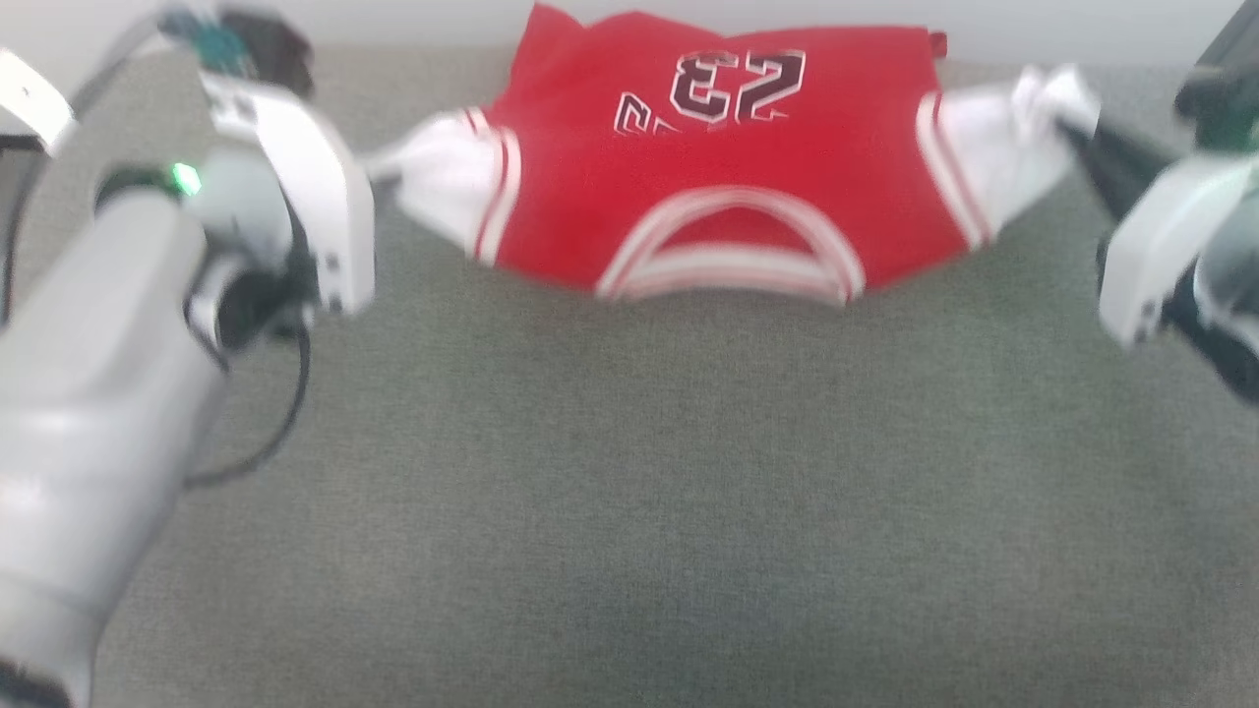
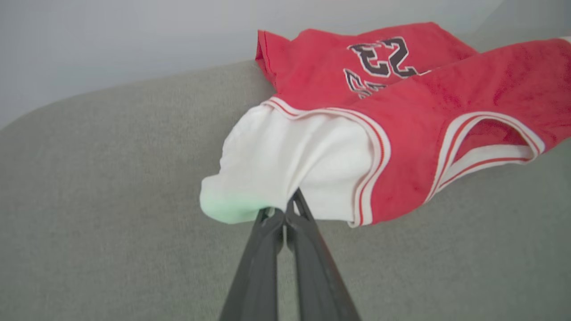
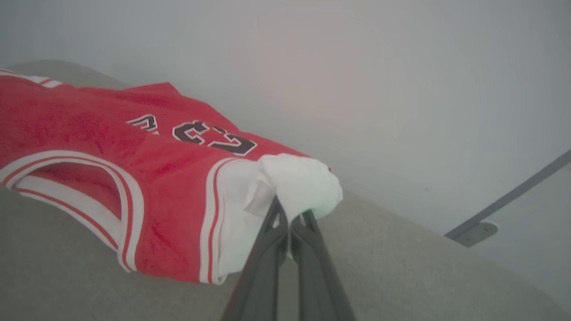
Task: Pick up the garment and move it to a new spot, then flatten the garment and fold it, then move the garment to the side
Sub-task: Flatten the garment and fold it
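The pale left forearm point(image 1: 89, 393) sits closest in the head view, at the lower left, with a green light point(image 1: 184, 178) glowing on its wrist and a black cable point(image 1: 285, 413) looping below. Beyond it spreads the grey-green cloth-covered worktop point(image 1: 639, 511). The garment point(image 1: 728, 197) is held up at the far edge, near the pale wall, with its striped neck opening towards the robot and its white shoulder panels drawn out to either side. The right hand point(image 1: 1077, 138) has its dark fingers clamped on the bunched white panel on that side. The picture is blurred.

In the left wrist view, the left hand point(image 2: 284, 213) rises from the bottom edge with its two fingers pressed together, pinching the lower edge of the white shoulder panel. A faint green tint falls on the cloth just beside the fingertips. The red body with its dark numerals stretches away to the upper right and is held up off the worktop at its neck end.

In the right wrist view, the right hand point(image 3: 290, 218) is closed on a wad of the other white panel. The red body extends to the left over the worktop, and a grey bar point(image 3: 504, 200) slants against the wall at the right.
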Robot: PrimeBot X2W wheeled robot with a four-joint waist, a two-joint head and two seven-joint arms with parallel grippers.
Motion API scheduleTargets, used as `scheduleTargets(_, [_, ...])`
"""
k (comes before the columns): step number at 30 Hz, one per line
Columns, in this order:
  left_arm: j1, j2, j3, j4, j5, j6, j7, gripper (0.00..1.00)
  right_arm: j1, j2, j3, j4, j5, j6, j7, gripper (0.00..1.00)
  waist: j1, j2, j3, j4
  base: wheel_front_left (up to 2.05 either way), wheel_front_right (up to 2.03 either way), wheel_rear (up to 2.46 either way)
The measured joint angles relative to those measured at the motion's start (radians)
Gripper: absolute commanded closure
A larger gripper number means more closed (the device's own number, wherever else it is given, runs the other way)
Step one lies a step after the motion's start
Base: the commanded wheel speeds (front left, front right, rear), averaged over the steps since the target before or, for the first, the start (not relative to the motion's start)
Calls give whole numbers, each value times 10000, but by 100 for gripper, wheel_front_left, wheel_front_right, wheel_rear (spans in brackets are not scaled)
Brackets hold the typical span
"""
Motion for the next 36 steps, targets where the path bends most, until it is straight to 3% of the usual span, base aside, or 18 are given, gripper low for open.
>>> scheduleTargets(6, [2293, 1005, -309, -2920, -313, 1250, 966, 100, 2130, -1361, 531, -2270, 1626, -2, 1476, 100, 0, 0, -533, 106, 0, 0, 0])
scheduleTargets(14, [5131, 2790, -267, -7079, -719, 3413, 1801, 100, 4708, -2677, 596, -4149, 2980, -4, 2907, 100, 0, 0, -780, 183, 0, 0, 0])
scheduleTargets(23, [7104, 4360, 161, -9555, -1419, 5327, 2376, 100, 6902, -3881, -261, -5701, 4253, -8, 4351, 100, 0, 0, -861, 157, 0, 0, 0])
scheduleTargets(29, [7694, 4771, 249, -10562, -1524, 5963, 2439, 100, 8243, -4255, -1089, -6464, 4579, -8, 4846, 100, 0, 0, -774, 59, 0, 0, 0])
scheduleTargets(36, [7924, 4544, -107, -10546, -1572, 5988, 2573, 100, 9012, -3204, -1509, -6226, 3758, -8, 5352, 100, 0, 0, -629, -16, 0, 0, 0])
